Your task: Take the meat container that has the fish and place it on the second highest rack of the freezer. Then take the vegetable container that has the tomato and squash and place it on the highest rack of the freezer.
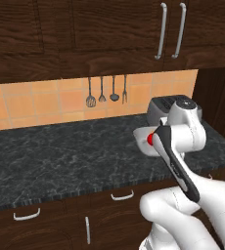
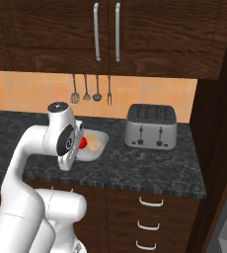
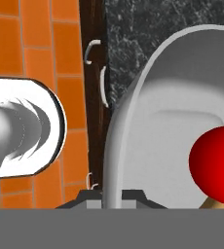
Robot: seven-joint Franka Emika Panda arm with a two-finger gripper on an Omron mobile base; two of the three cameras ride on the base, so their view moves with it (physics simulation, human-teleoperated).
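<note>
Gripper (image 3: 112,197) pinched shut on near rim of veg container (image 3: 148,146), bottom centre of hand view – edge grip so tray can be lifted level. Tomato (image 3: 216,163) at right inside it, squash (image 2: 95,142) beside it. Container low over bench (image 2: 150,168), centre-left of right base view, toaster (image 2: 151,127) to right. Freezer out of frame – base likely must drive there.

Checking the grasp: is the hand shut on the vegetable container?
Shut on the container: in the hand view its rim sits between the hand tips. The tomato lies inside.
</note>
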